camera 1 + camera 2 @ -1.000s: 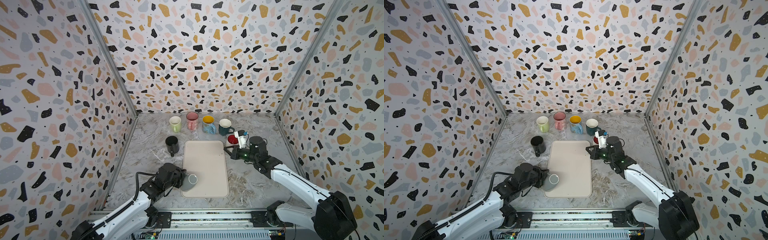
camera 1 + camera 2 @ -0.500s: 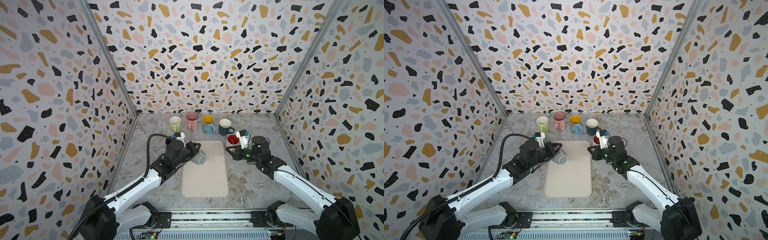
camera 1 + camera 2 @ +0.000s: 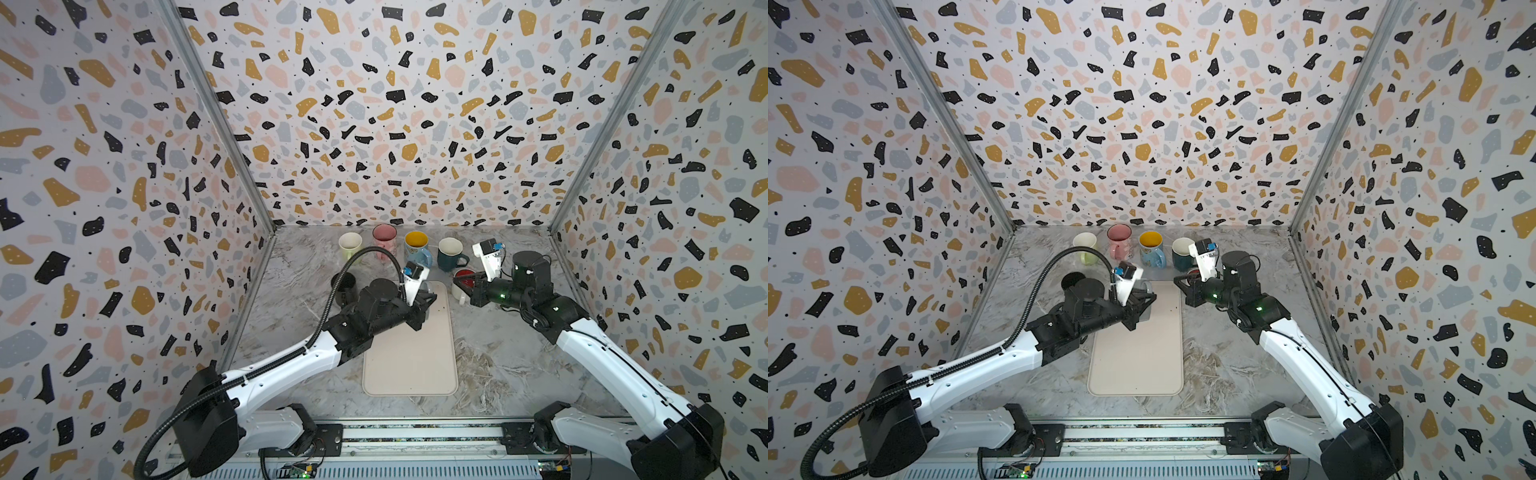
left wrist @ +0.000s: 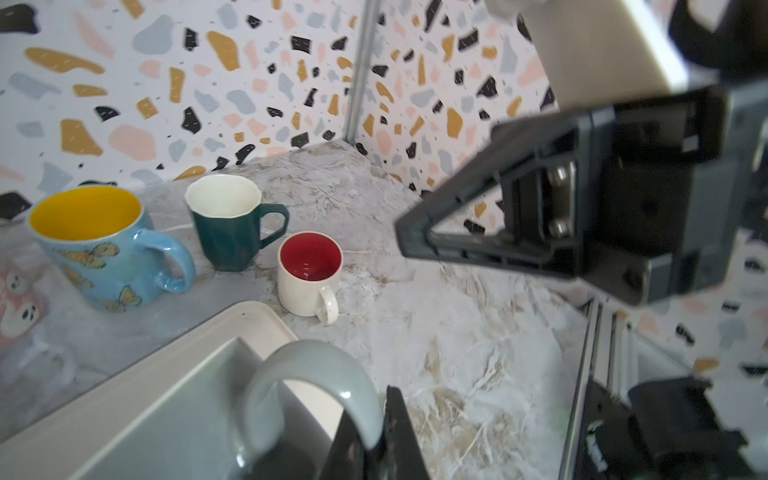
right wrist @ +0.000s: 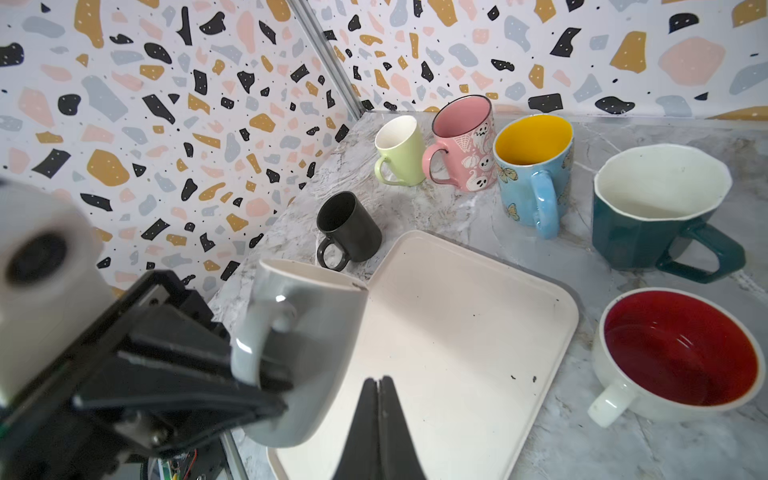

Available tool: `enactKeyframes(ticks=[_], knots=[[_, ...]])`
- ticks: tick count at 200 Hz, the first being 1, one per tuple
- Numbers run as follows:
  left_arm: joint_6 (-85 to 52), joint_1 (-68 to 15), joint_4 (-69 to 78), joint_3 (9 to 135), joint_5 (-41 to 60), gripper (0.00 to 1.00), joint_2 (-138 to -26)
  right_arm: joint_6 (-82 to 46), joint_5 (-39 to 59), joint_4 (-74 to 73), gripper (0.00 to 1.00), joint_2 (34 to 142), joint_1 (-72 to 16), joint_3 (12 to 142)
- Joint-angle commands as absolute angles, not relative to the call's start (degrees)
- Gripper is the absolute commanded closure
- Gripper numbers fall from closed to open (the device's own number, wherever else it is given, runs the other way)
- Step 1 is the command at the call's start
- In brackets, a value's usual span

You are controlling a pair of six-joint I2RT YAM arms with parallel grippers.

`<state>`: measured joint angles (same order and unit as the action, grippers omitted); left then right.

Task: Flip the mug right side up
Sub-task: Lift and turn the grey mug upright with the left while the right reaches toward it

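In a top view, the black left gripper (image 3: 1143, 308) pinches the shiny grey mug (image 3: 1146, 287) by its handle, over the far end of the flat cream tray (image 3: 1138, 357). Right wrist view: the mug leans, mouth upward (nearly upright). The black right gripper (image 5: 378, 399) is pressed together, empty.

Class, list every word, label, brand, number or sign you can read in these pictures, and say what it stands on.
No text can be read anywhere.
Blue mug: butterfly pictures only, no letters.
Pink mug: ghost and pumpkin pictures only.
Grey mug: plain.
Circuit board by the front rail: too small to read any marking.
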<state>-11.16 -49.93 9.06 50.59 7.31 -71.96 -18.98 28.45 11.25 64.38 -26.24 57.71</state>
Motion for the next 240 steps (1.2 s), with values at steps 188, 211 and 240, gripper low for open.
enactKeyframes(ticks=[188, 211, 240], knots=[[16.52, -59.49, 30.27, 44.47, -9.52, 1.00, -72.86, -21.89, 35.57, 17.49, 0.74, 67.32, -33.84, 60.83], [16.25, -59.94, 30.45, 44.56, -10.27, 1.00, -72.77, -22.76, 35.51, 16.73, 0.74, 67.43, -34.09, 60.26], [16.26, -60.55, 31.06, 44.31, -10.89, 1.00, -72.46, -23.19, 35.02, 16.40, 0.75, 67.80, -34.03, 59.90]])
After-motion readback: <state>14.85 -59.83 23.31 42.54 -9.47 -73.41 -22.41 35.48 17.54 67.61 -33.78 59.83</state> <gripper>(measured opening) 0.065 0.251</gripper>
